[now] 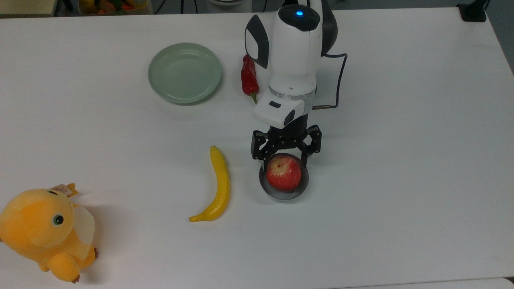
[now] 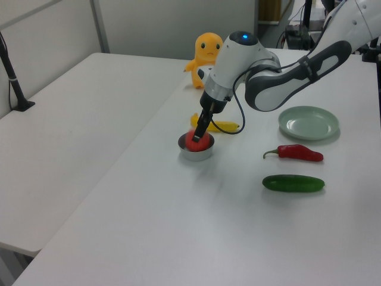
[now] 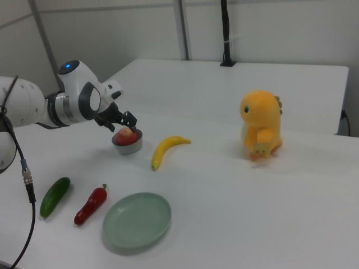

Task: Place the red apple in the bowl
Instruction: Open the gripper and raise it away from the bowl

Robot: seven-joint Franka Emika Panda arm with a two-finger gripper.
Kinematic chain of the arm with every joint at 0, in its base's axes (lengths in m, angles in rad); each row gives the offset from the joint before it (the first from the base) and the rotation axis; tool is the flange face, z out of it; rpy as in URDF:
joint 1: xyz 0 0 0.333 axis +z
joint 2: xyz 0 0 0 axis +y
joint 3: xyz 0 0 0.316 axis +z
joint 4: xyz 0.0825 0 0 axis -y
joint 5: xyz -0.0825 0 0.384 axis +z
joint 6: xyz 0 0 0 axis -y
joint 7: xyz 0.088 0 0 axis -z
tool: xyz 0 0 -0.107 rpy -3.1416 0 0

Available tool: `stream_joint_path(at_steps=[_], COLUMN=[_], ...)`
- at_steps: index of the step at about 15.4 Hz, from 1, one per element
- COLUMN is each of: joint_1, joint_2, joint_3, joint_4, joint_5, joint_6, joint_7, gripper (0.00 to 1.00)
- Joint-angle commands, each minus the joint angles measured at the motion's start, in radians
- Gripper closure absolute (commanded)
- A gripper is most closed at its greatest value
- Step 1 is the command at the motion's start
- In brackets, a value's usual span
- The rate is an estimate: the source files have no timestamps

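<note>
The red apple [image 1: 284, 174] sits low inside the small grey bowl [image 1: 281, 196], a little right of the table's middle in the top view. My gripper [image 1: 285, 161] reaches straight down over the bowl's far side, its fingers open at the apple's sides. In the left view the apple [image 2: 191, 138] shows inside the bowl [image 2: 196, 155], with the gripper [image 2: 198, 132] over it. The right view shows the gripper [image 3: 124, 128] over the apple [image 3: 124, 135] in the bowl [image 3: 128, 148].
A yellow banana [image 1: 219, 184] lies just left of the bowl in the top view. A pale green plate [image 1: 184, 73] and a red chili [image 1: 249, 76] lie left of the arm in the top view. An orange plush toy [image 1: 44, 233] stands at the front left. A cucumber [image 2: 293, 183] lies near the chili.
</note>
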Motion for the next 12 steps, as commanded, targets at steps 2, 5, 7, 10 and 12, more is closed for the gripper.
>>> stream_joint_path(at_steps=[2, 5, 7, 10, 12], joint_1=[0.006, -0.002, -0.016, -0.036, -0.065], joint_2=[-0.024, -0.109, -0.186, -0.304, -0.41], joint_3=[-0.009, -0.009, -0.009, -0.009, -0.021], joint_4=[0.0, -0.034, -0.042, -0.043, -0.042], joint_5=[-0.022, -0.01, -0.006, 0.06, 0.157], joint_6=[0.016, -0.022, -0.137, -0.329, -0.497], joint_7=[0.038, 0.038, 0.04, 0.041, 0.038], gripper=[0.0, 0.0, 0.0, 0.0, 0.0])
